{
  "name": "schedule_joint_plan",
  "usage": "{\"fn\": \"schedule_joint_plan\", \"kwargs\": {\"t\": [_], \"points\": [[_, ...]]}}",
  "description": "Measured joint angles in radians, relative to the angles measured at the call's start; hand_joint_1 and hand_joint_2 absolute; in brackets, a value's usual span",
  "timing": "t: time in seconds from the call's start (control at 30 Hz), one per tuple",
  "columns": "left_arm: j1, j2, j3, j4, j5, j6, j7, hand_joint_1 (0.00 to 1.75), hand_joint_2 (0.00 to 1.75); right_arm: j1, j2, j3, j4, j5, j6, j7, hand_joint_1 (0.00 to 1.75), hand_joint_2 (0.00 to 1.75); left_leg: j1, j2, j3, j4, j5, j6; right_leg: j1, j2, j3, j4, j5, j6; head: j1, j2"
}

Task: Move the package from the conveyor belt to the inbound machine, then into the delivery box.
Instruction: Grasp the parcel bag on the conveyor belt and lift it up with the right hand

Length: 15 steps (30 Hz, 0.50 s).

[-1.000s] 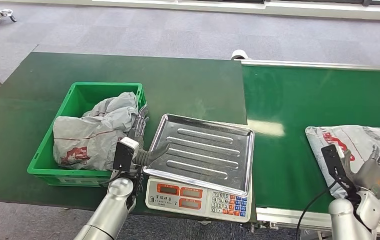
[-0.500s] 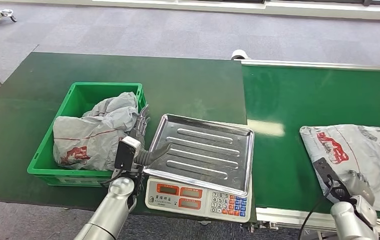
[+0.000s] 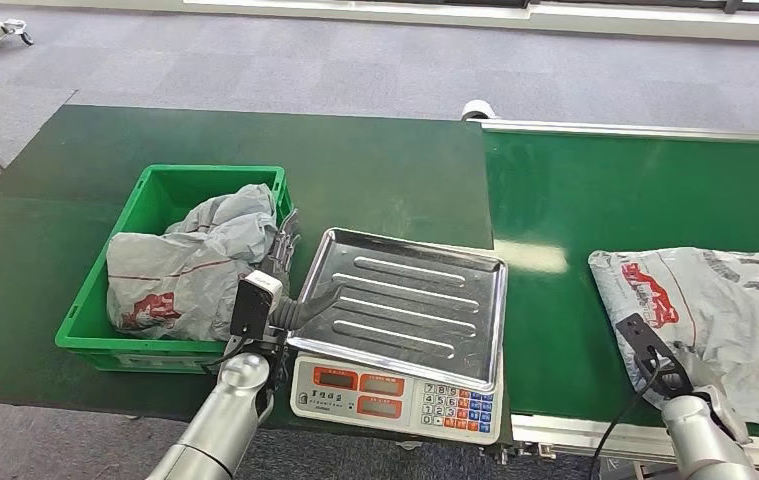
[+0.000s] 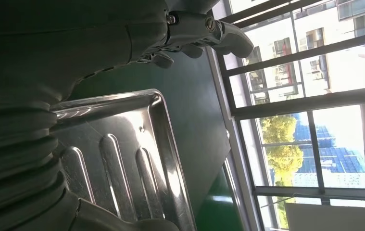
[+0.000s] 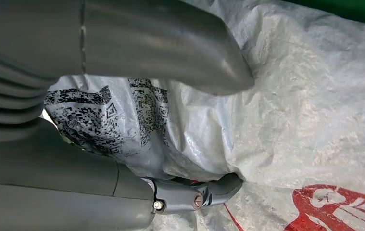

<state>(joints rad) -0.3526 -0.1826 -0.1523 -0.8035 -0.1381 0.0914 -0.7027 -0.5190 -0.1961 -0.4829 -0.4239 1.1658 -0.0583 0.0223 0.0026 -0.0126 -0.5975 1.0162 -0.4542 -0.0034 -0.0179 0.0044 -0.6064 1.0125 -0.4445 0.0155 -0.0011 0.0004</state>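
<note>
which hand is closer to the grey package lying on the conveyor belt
The right. The right hand is open around a fold of the grey package on the conveyor belt. The left hand sits between the green crate and the scale tray, well away.

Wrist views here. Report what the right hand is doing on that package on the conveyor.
Observer: In the right wrist view, the right hand is open around a fold of the grey package, with the thumb above and a finger tucked underneath.
Operator: Tell me what lies inside that hand.
Observer: A black printed code patch on the bag sits between thumb and finger.
Operator: Now the left hand.
Observer: In the left wrist view, the left hand holds nothing. Its fingers reach past the rim of the steel tray.
</note>
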Motion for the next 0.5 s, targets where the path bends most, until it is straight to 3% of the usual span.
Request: {"fn": "schedule_joint_plan", "kwargs": {"t": [0.07,0.13,0.2,0.27,0.5], "points": [[0.0,0.0,0.0,0.0,0.0,0.001,0.0,0.0,1.75,-0.003,0.0,0.0,0.001,0.006,0.003,0.007,0.0,0.0,0.0,0.0,0.0,0.0,0.0,0.0,0.0,0.0,0.0,0.0,0.0,0.0,0.0,0.0],[0.0,-0.001,0.0,0.0,0.0,0.001,0.0,0.0,1.75,-0.005,0.0,0.0,0.003,0.008,0.004,0.008,0.06,0.87,0.0,0.0,0.0,0.0,0.0,0.0,0.0,0.0,0.001,0.0,0.0,0.0,0.0,0.0],[0.0,-0.001,0.0,0.0,0.0,0.001,0.0,0.0,1.75,-0.006,0.0,0.0,0.004,0.01,0.002,0.007,0.93,1.75,0.0,0.0,0.0,0.0,0.0,0.0,0.0,0.0,0.001,0.0,0.0,0.001,0.0,0.0],[0.001,-0.001,0.003,0.0,0.0,0.003,0.0,0.0,1.75,-0.007,0.001,0.0,0.004,0.006,-0.01,-0.005,1.75,1.75,0.0,0.0,0.0,0.0,0.0,0.0,0.0,0.0,0.001,0.0,0.0,0.001,0.0,0.0],[0.005,-0.002,0.011,-0.002,0.0,0.004,0.0,0.0,1.75,-0.014,0.007,0.003,0.001,-0.015,-0.048,-0.054,1.75,1.75,0.0,0.0,0.001,0.0,0.0,0.0,0.0,0.0,0.001,0.0,0.001,0.0,0.0,0.0]]}}
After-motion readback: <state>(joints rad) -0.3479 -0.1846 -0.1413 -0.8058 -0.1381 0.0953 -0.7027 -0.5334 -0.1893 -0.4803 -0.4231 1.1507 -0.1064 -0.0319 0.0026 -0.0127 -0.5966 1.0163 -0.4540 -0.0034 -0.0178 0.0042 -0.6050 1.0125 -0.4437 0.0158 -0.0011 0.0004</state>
